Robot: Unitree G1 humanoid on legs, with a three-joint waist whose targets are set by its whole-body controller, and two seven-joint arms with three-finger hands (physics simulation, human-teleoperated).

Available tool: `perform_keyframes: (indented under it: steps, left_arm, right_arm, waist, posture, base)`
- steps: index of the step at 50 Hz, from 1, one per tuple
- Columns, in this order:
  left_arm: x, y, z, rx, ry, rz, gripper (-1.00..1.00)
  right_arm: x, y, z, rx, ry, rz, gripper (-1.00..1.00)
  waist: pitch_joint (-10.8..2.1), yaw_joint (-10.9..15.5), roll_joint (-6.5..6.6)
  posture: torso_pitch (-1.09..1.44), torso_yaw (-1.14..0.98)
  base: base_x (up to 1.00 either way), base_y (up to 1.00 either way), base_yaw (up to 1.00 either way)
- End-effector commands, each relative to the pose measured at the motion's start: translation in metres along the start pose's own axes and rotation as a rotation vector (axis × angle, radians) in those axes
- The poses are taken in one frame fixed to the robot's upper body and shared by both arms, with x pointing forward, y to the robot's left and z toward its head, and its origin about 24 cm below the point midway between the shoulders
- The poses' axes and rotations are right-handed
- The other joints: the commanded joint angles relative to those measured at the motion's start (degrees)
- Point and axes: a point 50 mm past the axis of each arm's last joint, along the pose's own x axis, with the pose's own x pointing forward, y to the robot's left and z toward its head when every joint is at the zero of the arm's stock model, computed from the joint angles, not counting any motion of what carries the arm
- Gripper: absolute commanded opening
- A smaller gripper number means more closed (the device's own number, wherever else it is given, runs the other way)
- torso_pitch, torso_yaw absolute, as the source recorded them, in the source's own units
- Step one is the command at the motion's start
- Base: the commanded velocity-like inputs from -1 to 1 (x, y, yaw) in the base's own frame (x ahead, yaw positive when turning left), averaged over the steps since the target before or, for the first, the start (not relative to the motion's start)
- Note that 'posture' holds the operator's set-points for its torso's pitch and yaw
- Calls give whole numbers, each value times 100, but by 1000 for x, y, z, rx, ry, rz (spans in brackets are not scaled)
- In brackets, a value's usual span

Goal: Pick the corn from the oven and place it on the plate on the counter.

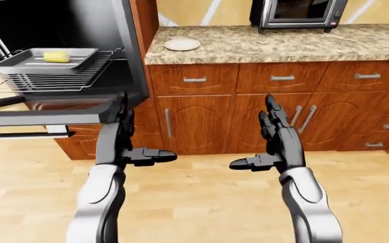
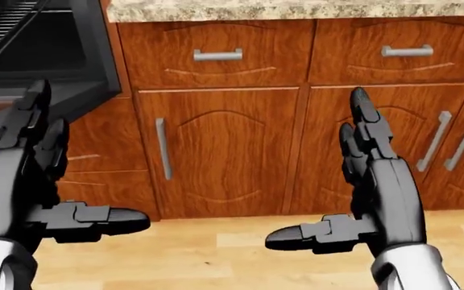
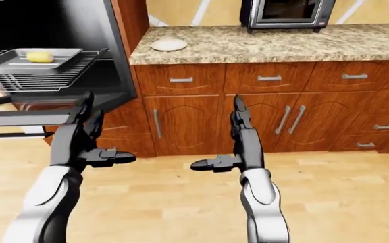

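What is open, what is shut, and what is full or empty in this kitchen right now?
Oven: door open, rack pulled out.
Baking tray: on the rack, holding the corn.
Corn: lying in the tray, untouched.
Plate: on the counter, empty.
Toaster oven: door shut.
Cabinet doors: shut.
Drawers: shut.
Left hand: open, empty.
Right hand: open, empty.
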Motion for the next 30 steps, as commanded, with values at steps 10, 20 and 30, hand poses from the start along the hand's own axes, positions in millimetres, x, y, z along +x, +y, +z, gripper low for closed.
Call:
perform_keyframes:
  steps: [10, 20, 30]
  left_arm:
    - [-2, -2, 19, -2, -60, -21, 100]
    - [-4, -2, 24, -19, -68, -26, 100]
    - [-7, -3, 34, -14, -80, -30, 100]
  right_arm:
    - [-1, -3, 24, -30, -69, -9, 100]
    - [-3, -4, 28, -25, -83, -10, 100]
    - [-6, -4, 38, -42, -101, -2, 100]
  waist:
    - [-192, -64, 2]
    - [-137, -28, 566]
    - [-200, -293, 468]
  posture:
    - [0, 0]
    - [0, 0]
    - [0, 0]
  base:
    - [62, -2, 0]
    - [63, -2, 0]
    - [18, -51, 0]
